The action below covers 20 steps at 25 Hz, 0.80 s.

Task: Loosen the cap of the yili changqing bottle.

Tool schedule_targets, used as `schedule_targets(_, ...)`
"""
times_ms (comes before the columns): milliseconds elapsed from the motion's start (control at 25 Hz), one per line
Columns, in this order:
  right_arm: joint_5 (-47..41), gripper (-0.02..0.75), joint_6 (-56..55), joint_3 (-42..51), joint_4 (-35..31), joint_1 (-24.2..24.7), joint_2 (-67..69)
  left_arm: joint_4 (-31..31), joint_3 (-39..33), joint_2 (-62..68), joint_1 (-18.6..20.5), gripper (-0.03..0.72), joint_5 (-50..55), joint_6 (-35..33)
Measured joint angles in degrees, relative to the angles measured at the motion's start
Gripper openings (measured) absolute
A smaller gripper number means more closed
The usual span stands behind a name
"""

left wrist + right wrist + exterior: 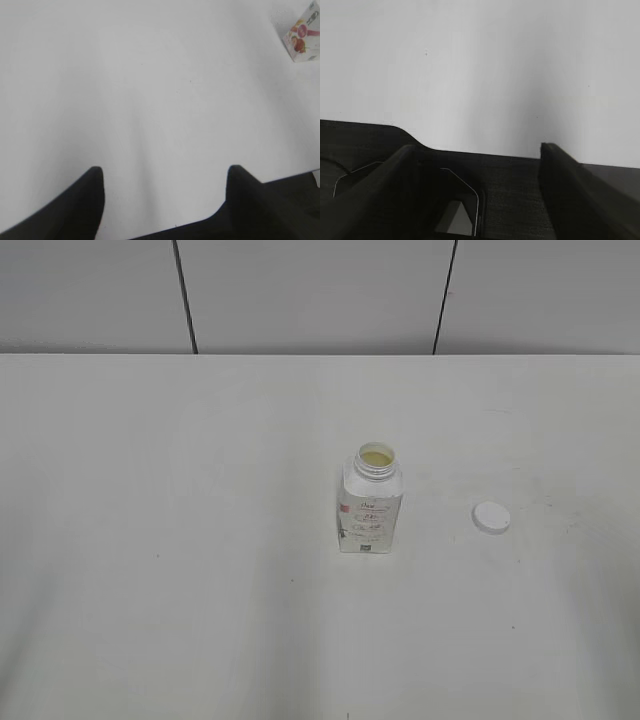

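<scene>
The yili changqing bottle (370, 503) stands upright near the middle of the white table, its threaded neck open, with pale liquid showing inside. Its lower corner with pink-red print shows at the top right of the left wrist view (303, 37). The white cap (491, 517) lies flat on the table to the right of the bottle, apart from it. Neither gripper shows in the exterior view. My left gripper (162, 175) is open and empty above bare table, far from the bottle. My right gripper (477, 150) is open and empty near the table's dark front edge.
The white table (200, 540) runs back to a grey panelled wall (310, 290). The table's dark front edge (485, 175) crosses the right wrist view and the lower right corner of the left wrist view (290, 185).
</scene>
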<state>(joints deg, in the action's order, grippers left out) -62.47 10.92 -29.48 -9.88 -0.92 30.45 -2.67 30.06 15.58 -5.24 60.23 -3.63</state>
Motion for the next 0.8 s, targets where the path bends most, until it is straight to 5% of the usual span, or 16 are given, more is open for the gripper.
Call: schedule_targets(800, -0.59, 0.587, 0.04, 0.08, -0.06, 0.0, -30.41, -0.21, 0.0, -16.01, 0.0, 0.47, 0.31, 0.0)
